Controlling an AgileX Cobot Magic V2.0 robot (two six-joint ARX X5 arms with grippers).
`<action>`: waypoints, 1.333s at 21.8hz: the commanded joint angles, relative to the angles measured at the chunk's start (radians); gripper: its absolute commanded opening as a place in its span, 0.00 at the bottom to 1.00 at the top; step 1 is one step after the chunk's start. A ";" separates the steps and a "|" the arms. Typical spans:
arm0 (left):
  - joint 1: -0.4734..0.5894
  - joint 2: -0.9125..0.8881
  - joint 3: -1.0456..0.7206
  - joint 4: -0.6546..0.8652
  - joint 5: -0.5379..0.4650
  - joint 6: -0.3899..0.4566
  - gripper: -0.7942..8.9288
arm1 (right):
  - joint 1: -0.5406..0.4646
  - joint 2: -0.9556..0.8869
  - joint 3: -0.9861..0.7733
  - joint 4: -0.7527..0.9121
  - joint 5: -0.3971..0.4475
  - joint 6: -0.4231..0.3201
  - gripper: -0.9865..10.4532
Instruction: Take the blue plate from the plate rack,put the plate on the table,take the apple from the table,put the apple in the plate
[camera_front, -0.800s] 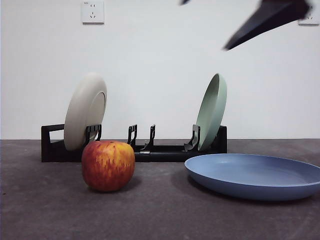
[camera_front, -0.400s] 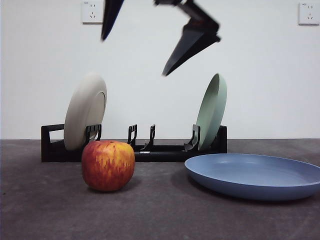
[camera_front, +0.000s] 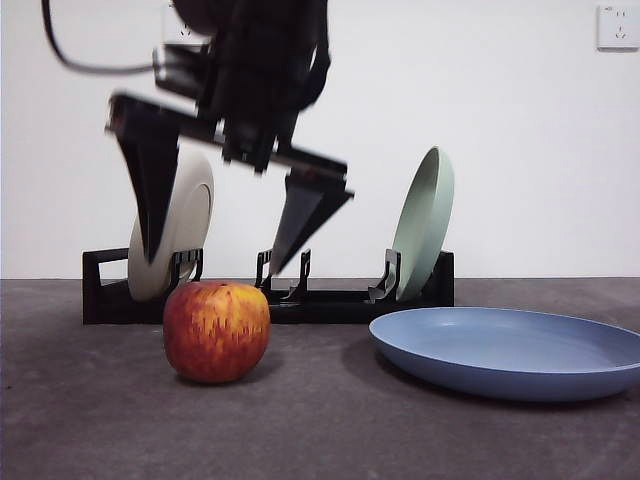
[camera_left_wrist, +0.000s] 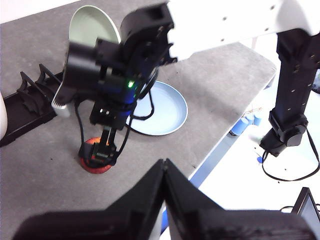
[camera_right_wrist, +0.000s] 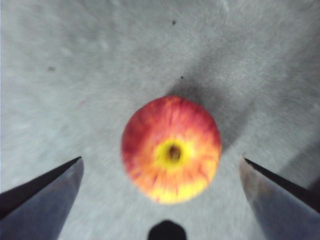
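Right gripper (camera_front: 215, 265) is dropping fast: one second back only a black tip at 1 o'clock of the front view, half a second back two jaws up high, now the jaws are coming down over the apple (camera_front: 216, 331). I'm seeing them spread wide, holding nothing; one tip is hanging at the apple's 11 o'clock, the other at its 1 o'clock, both just above it and not touching. From the right wrist camera the apple (camera_right_wrist: 171, 149) is sitting centred between the open jaws, stem pit up.

Apple is resting on the table (camera_front: 320, 430), just in front of the plate rack (camera_front: 270, 295), unmoved across all three frames. Blue plate (camera_front: 510, 350) is already lying flat on the table at the apple's 3 o'clock, apart from it, also unmoved. So I'm judging the plate half done and the apple pick starting.

Cream plate (camera_front: 172, 222) and green plate (camera_front: 424, 222) are standing in the rack, unchanged.

Left gripper (camera_left_wrist: 164, 167) is waiting off to the side, jaws pressed together, empty, looking across at the right arm working.
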 joint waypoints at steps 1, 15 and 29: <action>0.002 -0.004 -0.005 0.004 -0.002 -0.010 0.07 | 0.002 0.053 0.001 0.023 0.004 -0.007 0.78; 0.002 -0.005 -0.005 0.004 0.002 -0.014 0.07 | 0.002 0.097 0.003 0.000 -0.011 -0.007 0.08; 0.002 -0.009 -0.005 0.004 -0.003 -0.002 0.07 | -0.015 -0.255 -0.009 -0.266 0.232 -0.053 0.09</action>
